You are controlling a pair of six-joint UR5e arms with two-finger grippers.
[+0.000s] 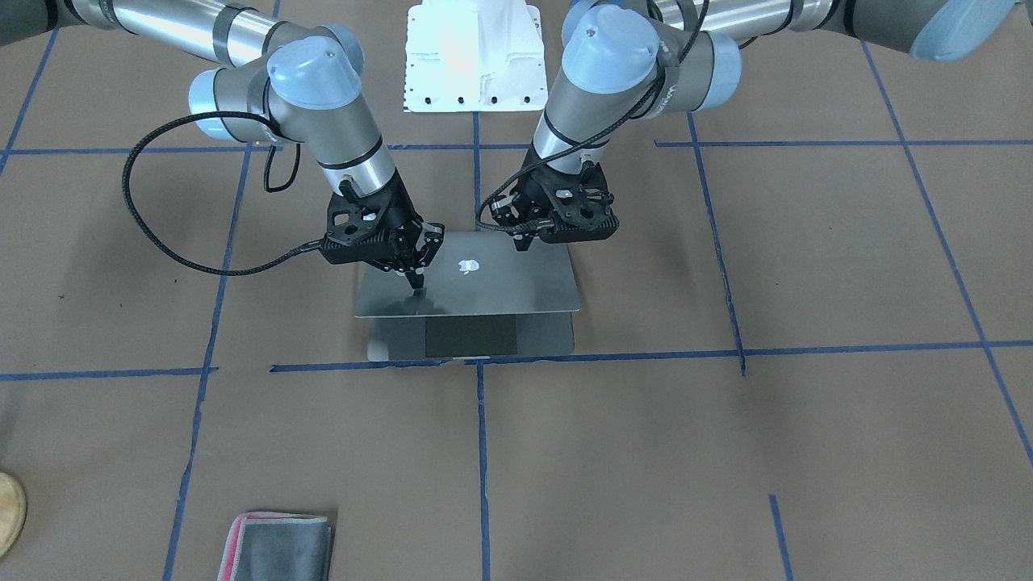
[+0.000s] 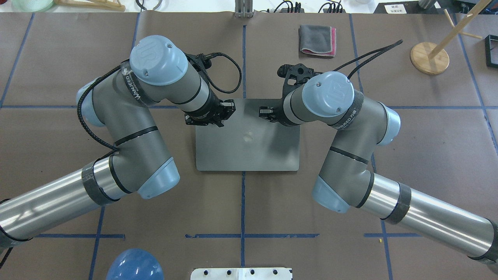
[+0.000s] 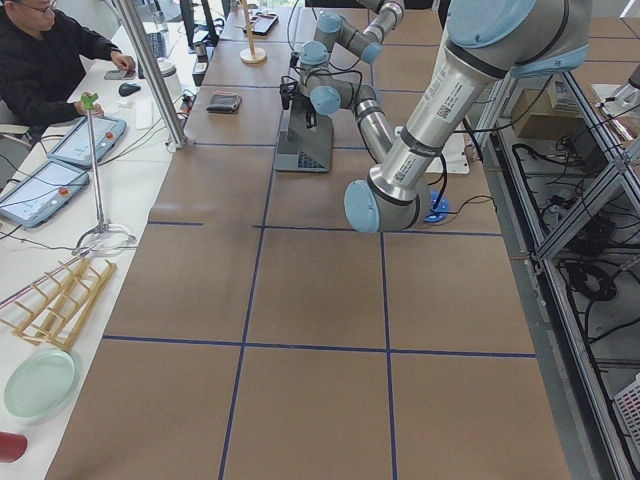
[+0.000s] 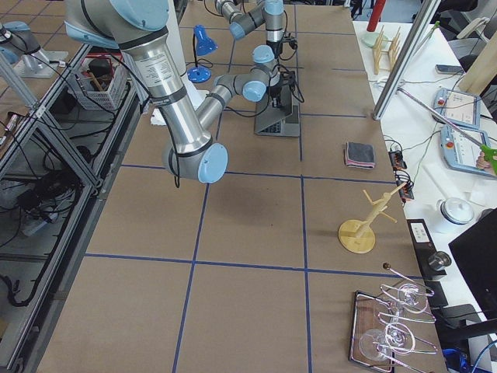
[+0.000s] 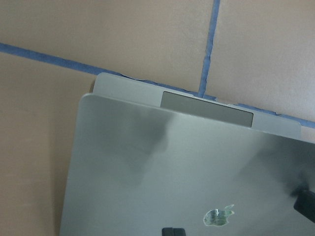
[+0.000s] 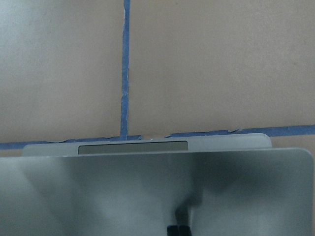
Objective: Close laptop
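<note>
The silver-grey laptop sits mid-table with its lid (image 1: pixel 484 282) tilted low over the base. The apple logo (image 1: pixel 468 265) faces up. A strip of the base with the trackpad (image 1: pixel 470 336) shows past the lid's edge. My right gripper (image 1: pixel 416 278) is shut, its tip touching the lid beside the logo. It also shows in the right wrist view (image 6: pixel 177 230). My left gripper (image 1: pixel 523 240) looks shut above the lid near the logo, and it shows in the left wrist view (image 5: pixel 173 231). In the overhead view both grippers, left (image 2: pixel 228 109) and right (image 2: pixel 265 113), are over the lid (image 2: pixel 247 147).
A folded grey-and-pink cloth (image 2: pixel 317 40) lies beyond the laptop, away from the arms. A wooden stand (image 2: pixel 430 57) is at the far right. The white robot base (image 1: pixel 472 56) is behind the laptop. A blue dome (image 2: pixel 134 266) sits near the base.
</note>
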